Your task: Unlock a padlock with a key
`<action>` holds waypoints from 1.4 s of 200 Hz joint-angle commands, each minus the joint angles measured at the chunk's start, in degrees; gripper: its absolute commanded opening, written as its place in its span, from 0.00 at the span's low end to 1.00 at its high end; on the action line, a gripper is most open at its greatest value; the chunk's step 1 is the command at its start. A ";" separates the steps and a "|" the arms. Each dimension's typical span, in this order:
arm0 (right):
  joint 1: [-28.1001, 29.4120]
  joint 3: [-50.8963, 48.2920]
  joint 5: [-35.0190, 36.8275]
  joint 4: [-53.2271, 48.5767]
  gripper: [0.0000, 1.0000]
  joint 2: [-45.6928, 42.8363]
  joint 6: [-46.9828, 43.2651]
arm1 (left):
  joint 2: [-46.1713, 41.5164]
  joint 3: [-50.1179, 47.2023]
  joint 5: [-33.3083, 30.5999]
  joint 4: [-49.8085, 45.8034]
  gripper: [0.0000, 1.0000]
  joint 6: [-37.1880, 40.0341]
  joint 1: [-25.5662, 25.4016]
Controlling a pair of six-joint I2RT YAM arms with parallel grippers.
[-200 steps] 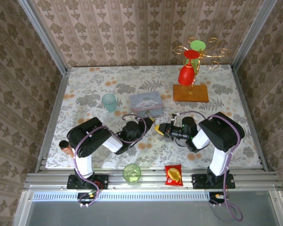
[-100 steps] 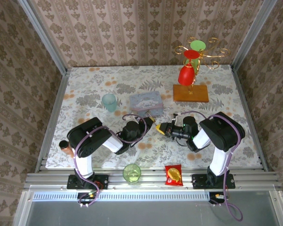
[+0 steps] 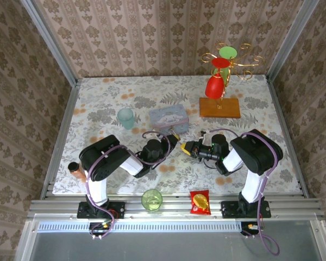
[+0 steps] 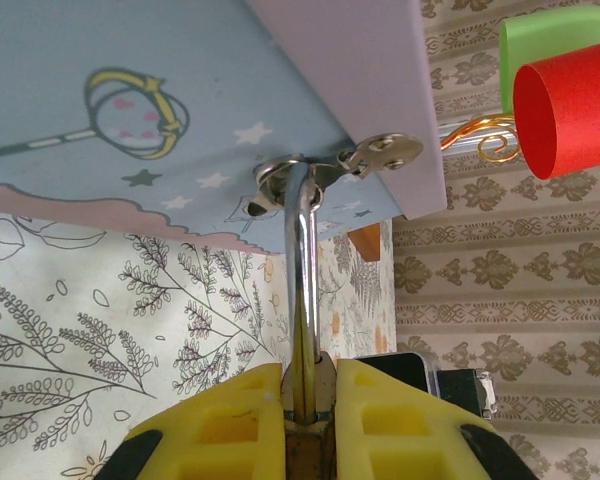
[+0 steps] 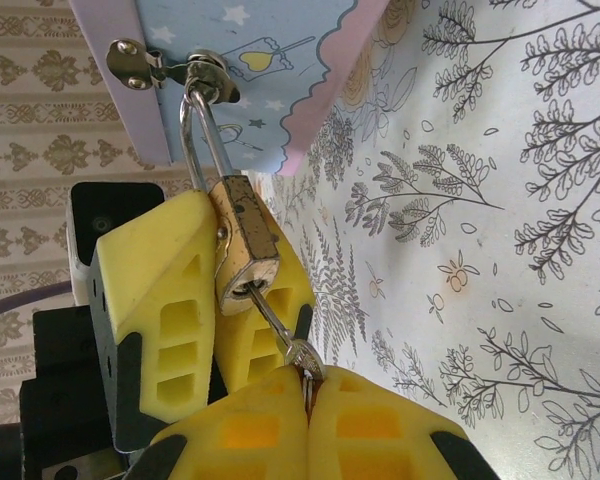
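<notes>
Brass-gold padlock [image 5: 243, 245] sits clamped in the left end effector [image 4: 308, 378]; the right end effector [image 5: 305, 390], pinching the thin silvery key [image 5: 278, 325] inserted in it, should rotate without pulling.

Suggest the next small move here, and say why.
Probably rotate the right gripper to turn the key: it sits in the padlock keyhole, the left gripper clamps the body, and the shackle looks seated.
</notes>
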 commanded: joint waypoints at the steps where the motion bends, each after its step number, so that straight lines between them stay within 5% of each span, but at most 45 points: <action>1: -0.13 0.77 3.02 2.15 0.00 -2.50 0.50 | 0.70 1.95 3.93 6.06 0.00 -0.74 -2.65; 161: 1.39 2.88 4.69 1.90 0.00 -6.06 -0.59 | 1.31 2.77 4.10 6.06 0.00 -1.52 -3.41; 280: 0.37 4.56 3.09 -0.01 0.00 -0.63 -4.90 | 1.13 3.10 3.66 6.01 0.00 -1.33 -4.59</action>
